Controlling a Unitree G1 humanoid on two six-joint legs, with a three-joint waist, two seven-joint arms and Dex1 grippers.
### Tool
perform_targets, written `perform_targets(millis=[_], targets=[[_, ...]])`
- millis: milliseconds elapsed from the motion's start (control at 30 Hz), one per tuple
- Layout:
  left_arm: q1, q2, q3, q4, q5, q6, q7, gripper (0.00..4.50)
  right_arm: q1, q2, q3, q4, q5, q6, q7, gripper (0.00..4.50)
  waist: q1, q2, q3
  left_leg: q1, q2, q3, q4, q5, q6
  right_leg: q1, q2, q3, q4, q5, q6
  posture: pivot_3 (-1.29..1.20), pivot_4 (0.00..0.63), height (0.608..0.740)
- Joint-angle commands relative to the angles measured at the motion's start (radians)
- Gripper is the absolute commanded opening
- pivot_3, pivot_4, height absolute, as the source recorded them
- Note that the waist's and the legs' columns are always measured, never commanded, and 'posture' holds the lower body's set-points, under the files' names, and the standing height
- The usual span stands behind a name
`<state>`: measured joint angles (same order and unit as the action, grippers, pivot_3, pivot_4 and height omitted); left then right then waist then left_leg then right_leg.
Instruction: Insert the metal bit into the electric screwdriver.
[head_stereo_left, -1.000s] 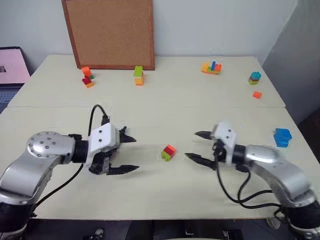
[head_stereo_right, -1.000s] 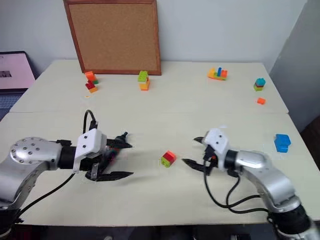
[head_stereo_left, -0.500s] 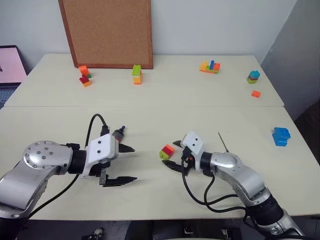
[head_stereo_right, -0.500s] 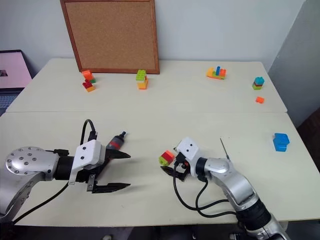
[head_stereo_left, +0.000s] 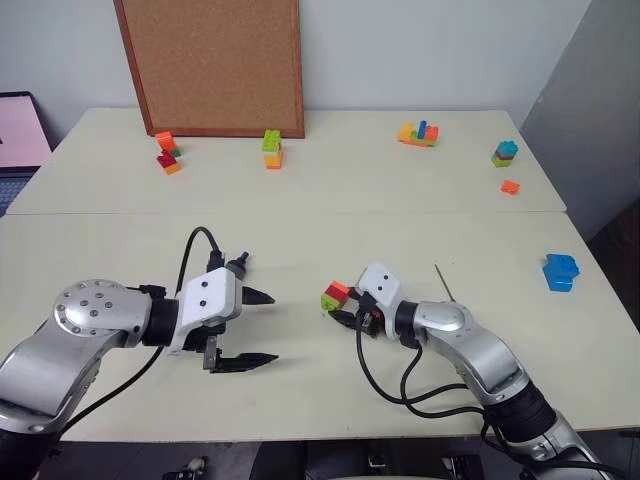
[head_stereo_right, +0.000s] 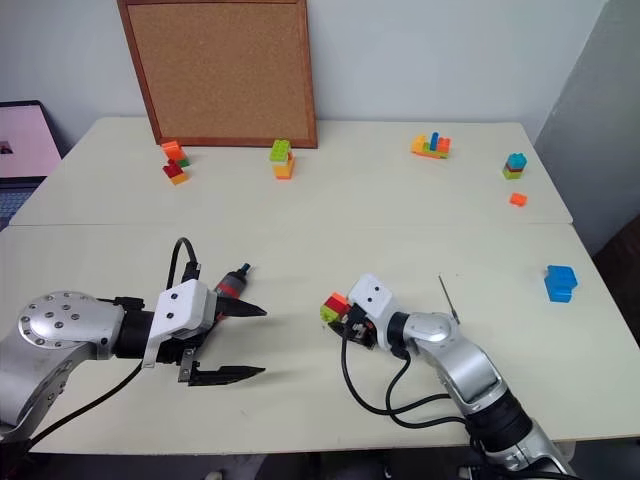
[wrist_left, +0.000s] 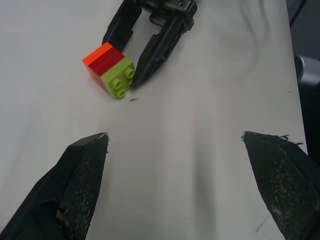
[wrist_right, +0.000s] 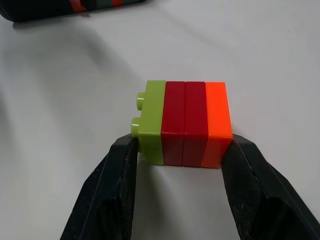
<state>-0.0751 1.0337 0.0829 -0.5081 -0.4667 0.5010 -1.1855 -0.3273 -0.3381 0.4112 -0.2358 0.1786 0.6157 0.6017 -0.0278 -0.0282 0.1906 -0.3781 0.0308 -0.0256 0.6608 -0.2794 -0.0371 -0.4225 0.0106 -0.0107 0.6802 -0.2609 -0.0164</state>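
- Examining the right pincer (wrist_right: 177, 165), we find its fingers pressed against both ends of a stacked toy brick (wrist_right: 183, 122) on the tabletop (head_stereo_left: 300, 390).
- We note the left pincer (head_stereo_left: 255, 327) gaping wide and holding nothing.
- We locate the electric screwdriver (head_stereo_right: 232, 281) lying just beside the left pincer, and the metal bit (head_stereo_left: 445, 283) lying apart, beyond the right arm.
- We judge the risk thus: lifting the brick advances nothing, and sweeping it aside could roll the bit away.

Probably lab or office: pale tables (head_stereo_left: 300, 200), cork board (head_stereo_left: 215, 65), laptop (head_stereo_left: 20, 130), scattered toy bricks (head_stereo_left: 272, 150)
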Motion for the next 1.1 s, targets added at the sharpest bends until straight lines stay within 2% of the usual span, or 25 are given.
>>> perform_targets(millis=[33, 133, 267, 333, 467, 733, 967, 1000, 1100], targets=[[-0.052, -0.029, 0.002, -0.013, -0.029, -0.004, 0.02, 4.5, 0.024, -0.016, -0.07, -0.077, 0.014, -0.024, -0.005, 2.03, 0.002, 0.0, 0.0, 0.0, 0.0, 0.0, 0.0, 0.0, 0.0, 0.0, 0.0, 0.0, 0.0, 0.0, 0.0, 0.0, 0.15, 0.74], [-0.108, -0.079, -0.02, -0.005, -0.044, -0.001, 0.041, 4.5, 0.053, -0.054, -0.139, -0.129, 0.022, -0.014, -0.011, 2.03, 0.006, 0.0, 0.0, -0.001, 0.0, 0.0, 0.001, 0.0, 0.0, 0.0, 0.0, 0.0, 0.0, 0.0, 0.0, 0.0, 0.15, 0.74], [-0.247, -0.218, -0.117, 0.035, -0.051, 0.0, 0.085, 4.5, 0.128, -0.163, -0.347, -0.191, 0.021, 0.002, -0.038, 2.03, 0.015, 0.0, 0.0, -0.001, -0.001, 0.0, 0.002, 0.0, 0.0, 0.001, 0.0, 0.0, 0.0, 0.001, 0.001, 0.0, 0.15, 0.74], [-0.292, -0.269, -0.159, 0.054, -0.04, -0.004, 0.092, 4.5, 0.152, -0.2, -0.421, -0.19, 0.014, -0.001, -0.053, 2.03, 0.03, 0.0, 0.0, -0.002, -0.003, 0.0, 0.002, 0.0, 0.0, 0.001, 0.0, 0.0, -0.001, 0.001, 0.001, 0.0, 0.15, 0.74], [-0.361, -0.368, -0.249, 0.102, -0.005, -0.034, 0.095, 4.5, 0.161, -0.226, -0.54, -0.108, -0.004, -0.006, -0.119, 2.03, 0.018, -0.001, -0.001, -0.002, -0.004, 0.002, 0.004, 0.0, 0.0, 0.002, 0.0, 0.003, -0.001, 0.002, 0.003, 0.0, 0.15, 0.74], [-0.468, -0.526, -0.389, 0.235, 0.081, -0.125, 0.085, 4.5, 0.005, -0.194, -0.628, 0.208, -0.061, -0.023, -0.298, 2.03, 0.0, -0.001, -0.001, -0.001, -0.001, 0.002, 0.002, 0.0, 0.0, 0.002, 0.004, 0.003, 0.002, 0.003, 0.001, 0.0, 0.15, 0.74], [-0.497, -0.593, -0.401, 0.273, 0.105, -0.118, 0.123, 4.5, -0.085, -0.169, -0.686, 0.341, -0.036, -0.024, -0.364, 2.03, -0.001, 0.0, -0.002, -0.002, -0.002, 0.003, 0.002, 0.001, 0.001, 0.002, 0.004, 0.005, 0.001, 0.004, -0.001, 0.0, 0.15, 0.74], [-0.496, -0.6, -0.398, 0.271, 0.102, -0.112, 0.132, 4.5, -0.087, -0.169, -0.687, 0.344, -0.035, -0.025, -0.365, 2.38, -0.001, 0.0, -0.002, -0.002, -0.001, 0.003, 0.002, 0.001, 0.001, 0.002, 0.004, 0.004, 0.001, 0.004, -0.001, 0.0, 0.15, 0.74], [-0.49, -0.612, -0.383, 0.265, 0.093, -0.082, 0.157, 4.5, -0.09, -0.157, -0.692, 0.336, -0.019, -0.026, -0.362, 3.0, -0.001, 0.001, -0.002, -0.002, -0.002, 0.003, 0.002, 0.001, 0.001, 0.002, 0.004, 0.005, 0.001, 0.004, -0.001, 0.0, 0.15, 0.74]])
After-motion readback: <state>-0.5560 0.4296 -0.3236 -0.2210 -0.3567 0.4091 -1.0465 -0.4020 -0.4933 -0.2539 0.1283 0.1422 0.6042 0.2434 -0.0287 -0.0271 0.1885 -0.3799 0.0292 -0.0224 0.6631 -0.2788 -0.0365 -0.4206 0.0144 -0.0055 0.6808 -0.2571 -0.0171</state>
